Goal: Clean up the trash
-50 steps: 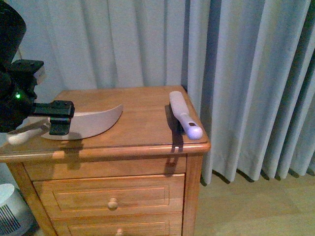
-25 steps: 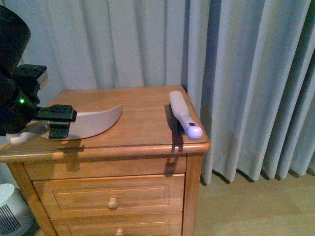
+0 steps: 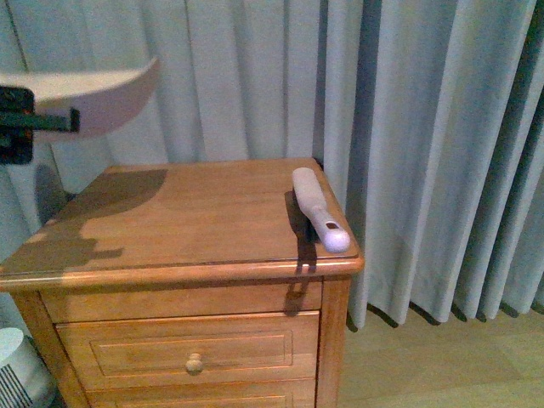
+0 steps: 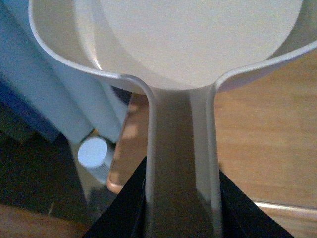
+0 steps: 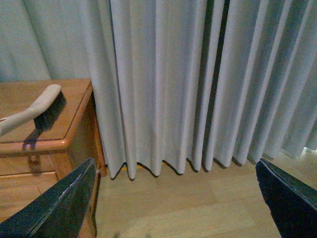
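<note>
- trash: not visible in any view; the part of the pan bowl seen from the left wrist shows only bare plastic, so its location can't be told.
- dustpan (image 3: 102, 92): half a second ago it sat flat on the left of the nightstand top. Now it is lifted well clear of it, held roughly level in front of the curtain, with its shadow on the top's left side.
- left gripper (image 4: 181, 218): clamped on the dustpan handle, one black finger on each side.
- right gripper (image 5: 168, 208): fingers spread wide, holding nothing, hanging over the floor beside the nightstand.
- brush (image 3: 319, 208): same spot as before, lying along the right edge of the top, handle end toward the front corner.
- nightstand (image 3: 187, 229): wood, with panelled drawers and round knobs.
- Room: pale curtain (image 3: 425, 127) behind and to the right, wood floor (image 3: 442, 365), white round appliance (image 3: 13, 365) at lower left on the floor.
</note>
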`<act>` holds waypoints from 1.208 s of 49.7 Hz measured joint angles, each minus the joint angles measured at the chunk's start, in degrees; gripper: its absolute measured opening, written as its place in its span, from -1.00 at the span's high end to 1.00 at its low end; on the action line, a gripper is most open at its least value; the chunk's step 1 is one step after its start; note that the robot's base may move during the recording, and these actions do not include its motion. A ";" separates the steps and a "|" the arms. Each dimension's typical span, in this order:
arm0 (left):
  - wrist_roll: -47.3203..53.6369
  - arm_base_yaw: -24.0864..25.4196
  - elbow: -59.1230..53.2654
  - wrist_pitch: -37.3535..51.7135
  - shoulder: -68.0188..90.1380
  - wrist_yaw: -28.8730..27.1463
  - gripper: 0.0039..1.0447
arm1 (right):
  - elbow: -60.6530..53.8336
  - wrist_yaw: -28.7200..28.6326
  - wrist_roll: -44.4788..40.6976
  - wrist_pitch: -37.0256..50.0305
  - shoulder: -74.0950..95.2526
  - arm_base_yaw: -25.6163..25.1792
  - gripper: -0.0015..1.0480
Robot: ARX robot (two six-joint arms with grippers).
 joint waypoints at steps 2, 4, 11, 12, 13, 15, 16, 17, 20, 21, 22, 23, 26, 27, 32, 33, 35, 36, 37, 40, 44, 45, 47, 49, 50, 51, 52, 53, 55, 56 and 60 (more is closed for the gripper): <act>1.77 -0.42 -3.34 4.13 -4.13 -0.35 0.48 | 0.00 0.00 0.00 0.00 0.00 0.00 -0.86; 2.78 -0.79 -6.91 8.15 -8.59 0.24 0.48 | 0.00 0.00 0.00 0.00 0.00 0.00 -0.86; 7.13 -1.95 -18.75 19.06 -24.96 1.88 0.48 | 0.00 0.00 0.00 0.00 0.00 0.00 -0.86; 7.19 -1.92 -20.06 19.45 -27.23 2.45 0.48 | 0.00 0.00 0.00 0.00 0.00 0.00 -0.86; 7.17 -1.90 -20.65 19.41 -28.35 2.78 0.48 | 0.00 0.00 0.00 0.00 0.00 0.00 -0.86; 7.17 -1.75 -22.97 19.04 -32.87 3.76 0.49 | 0.00 0.00 0.00 0.00 0.00 0.00 -0.86; 7.37 -1.62 -24.15 18.91 -35.06 3.78 0.49 | 0.00 0.00 0.00 0.00 0.00 0.00 -0.86; 7.58 -1.46 -25.35 18.67 -37.24 3.89 0.49 | 0.00 0.00 0.00 0.00 0.00 0.00 -0.86; 7.21 -0.26 -28.28 16.04 -43.67 5.51 0.49 | 0.00 0.00 -0.02 0.00 0.00 0.00 -0.86; 7.21 -0.02 -28.74 15.54 -44.74 5.77 0.49 | 0.00 0.00 0.00 0.00 0.00 0.00 -0.86; 7.19 0.48 -29.68 14.71 -46.75 6.03 0.49 | 0.00 0.00 0.00 0.00 0.00 0.00 -0.86; 7.19 0.98 -30.58 14.03 -48.74 6.45 0.49 | 0.00 0.00 0.00 0.00 0.00 0.00 -0.86; 6.49 3.04 -32.92 11.17 -54.71 8.66 0.49 | 0.00 0.00 0.00 0.00 0.00 0.00 -0.86; 6.10 3.78 -33.55 10.12 -56.61 9.29 0.49 | 0.00 0.00 0.00 0.00 0.00 0.00 -0.86; 5.44 7.21 -36.70 5.49 -65.99 11.91 0.49 | 0.00 0.00 0.00 0.00 0.00 0.00 -0.86; 4.94 8.02 -37.18 4.33 -67.87 12.66 0.49 | 0.00 0.00 0.00 0.00 0.00 0.00 -0.86; 4.04 9.70 -38.29 1.18 -72.00 13.94 0.49 | 0.00 0.00 0.00 0.00 0.00 0.00 -0.86; 3.89 10.23 -39.19 0.46 -73.92 13.92 0.49 | 0.00 0.00 0.00 0.00 0.00 0.00 -0.86; 3.76 10.40 -39.71 0.31 -74.71 13.86 0.49 | 0.00 0.00 0.00 0.00 0.00 0.00 -0.86; 3.17 10.69 -40.30 0.17 -75.49 13.79 0.49 | 0.00 0.00 0.00 0.00 0.00 0.00 -0.86; 3.06 10.69 -40.61 0.11 -75.54 14.25 0.49 | 1.90 3.89 -1.46 -5.03 2.71 1.75 -0.86; 3.04 10.69 -40.61 0.11 -75.54 14.25 0.49 | 3.23 5.92 -1.88 -7.43 4.92 3.02 -0.86; 3.02 10.69 -40.61 0.11 -75.60 14.21 0.49 | 5.92 7.98 -2.45 -9.29 10.82 5.64 -0.86; 2.93 10.71 -40.61 0.11 -75.60 14.12 0.49 | 8.68 8.17 -2.29 -8.83 16.87 8.28 -0.86; 2.93 10.71 -40.61 0.11 -75.60 14.29 0.49 | 10.99 8.26 -1.75 -7.87 21.27 10.23 -0.86; 2.89 10.69 -40.61 0.07 -75.60 14.25 0.49 | 13.42 8.07 -0.96 -6.67 25.51 11.91 -0.86; 2.84 10.71 -40.61 0.09 -75.60 14.12 0.49 | 15.08 7.89 -0.44 -5.99 28.15 13.00 -0.86; 2.86 10.71 -40.61 0.09 -75.63 14.16 0.49 | 17.79 7.93 0.42 -5.18 32.09 14.67 -0.86; 2.84 10.71 -40.61 0.07 -75.63 14.16 0.49 | 20.63 7.87 1.51 -4.68 35.89 16.31 -0.86; 2.84 10.71 -40.61 0.07 -75.63 14.12 0.49 | 22.47 7.87 1.99 -4.48 38.29 17.29 -0.86; 2.82 10.71 -40.61 0.09 -75.63 14.12 0.49 | 29.27 7.98 4.13 -4.63 46.86 20.63 -0.86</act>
